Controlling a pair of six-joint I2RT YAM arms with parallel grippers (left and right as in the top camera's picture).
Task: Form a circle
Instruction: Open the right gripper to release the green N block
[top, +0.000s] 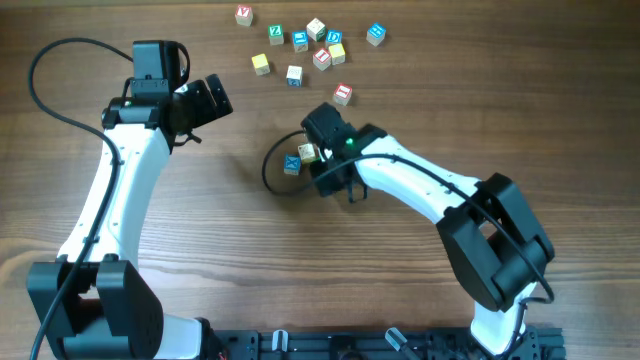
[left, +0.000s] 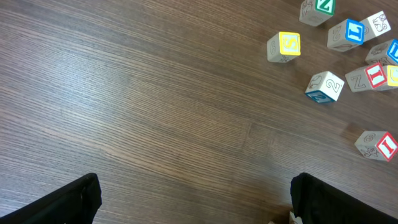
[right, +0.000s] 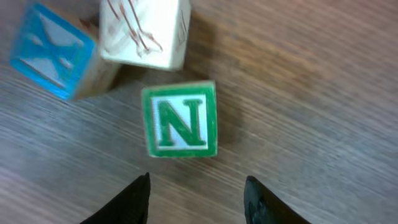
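Right gripper (right: 198, 188) has its fingers partly apart with nothing between them. The green cube (right: 180, 120) sits just ahead of the tips, with the blue cube (right: 50, 50) and cream cube (right: 146, 31) touching just beyond it to the left. That's the circle (top: 300, 158) so far. I reckon these are light, hard, slick wooden blocks, so pinch two flat opposite faces squarely or they'll twist. Left gripper (left: 196, 199) is wide open and empty, with loose cubes (left: 283, 46) off to its right.

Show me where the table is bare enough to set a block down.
Bare: the wood between the left arm and the right arm. Crowded: the scattered blocks at the far edge, and the small cluster by its tip.
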